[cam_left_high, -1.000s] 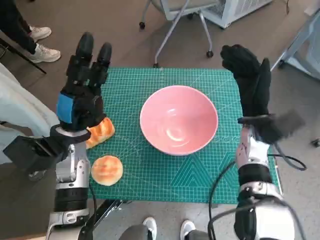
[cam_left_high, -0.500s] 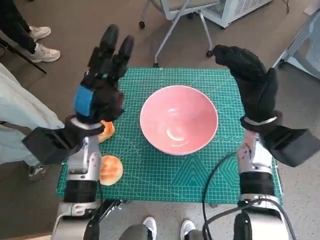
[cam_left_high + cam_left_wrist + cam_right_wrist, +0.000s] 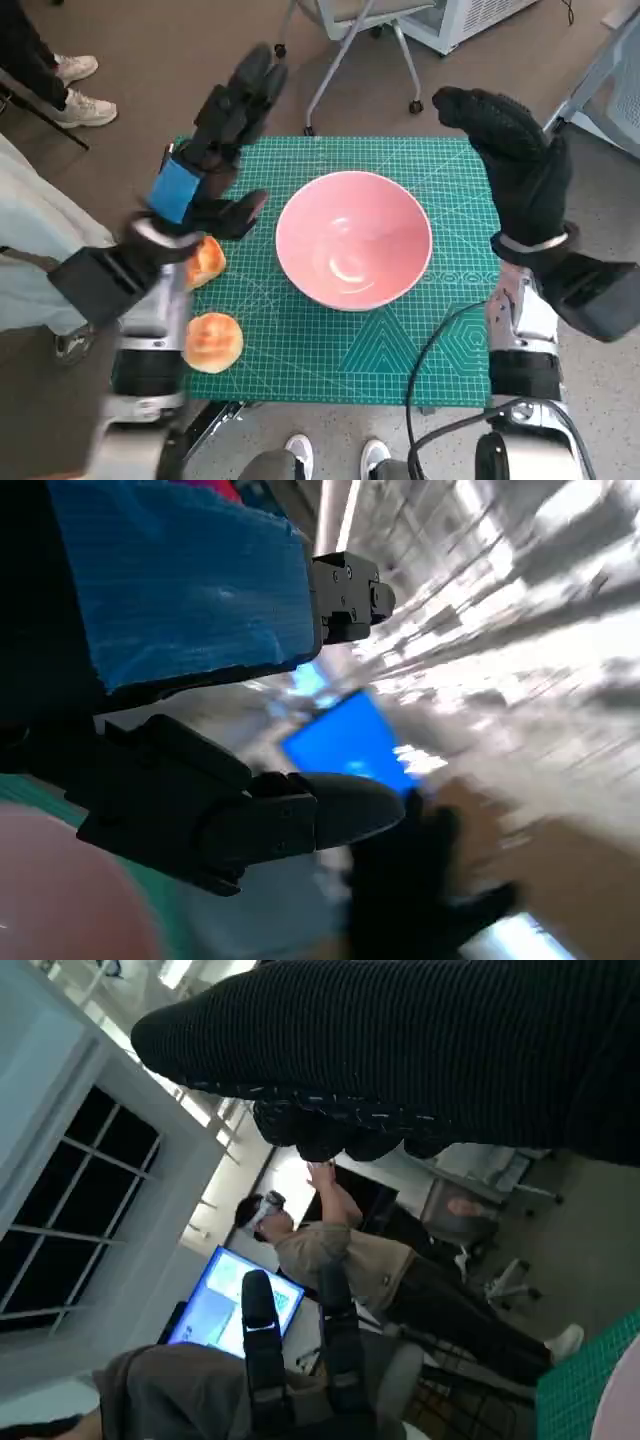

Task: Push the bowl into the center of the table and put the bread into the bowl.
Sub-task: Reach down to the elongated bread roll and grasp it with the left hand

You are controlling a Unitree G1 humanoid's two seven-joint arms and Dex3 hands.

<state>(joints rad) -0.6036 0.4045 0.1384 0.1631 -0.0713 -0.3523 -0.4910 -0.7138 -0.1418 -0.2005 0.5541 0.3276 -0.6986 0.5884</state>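
Since a second ago the left hand [image 3: 215,150] has risen from beside the rolls and swung up toward the mat's eleven o'clock corner, while the right hand [image 3: 515,160] has shifted only slightly at the two o'clock edge; the pink bowl [image 3: 354,240] has barely moved, if at all.

Both hands hang above the table with fingers extended and apart, holding nothing. In the left wrist view the blue-taped back and one black finger [image 3: 300,815] show against a motion-blurred room, so that arm is moving fast. The right wrist view shows the glove along its top, the left hand's raised fingers, and a person standing by a lit screen [image 3: 235,1305].

The bowl sits upright on the green cutting mat [image 3: 400,350], close to its middle, perhaps a touch toward twelve o'clock. Two bread rolls lie well apart from it on the mat's nine o'clock side: one roll [image 3: 207,262] partly hidden under the left forearm, the other round roll [image 3: 213,342] nearer seven o'clock.

By my reading the pushing step is essentially finished and the bread step is in hand. The next move calls for the left hand to drop back toward the rolls, close on one, and carry it over the bowl's rim.
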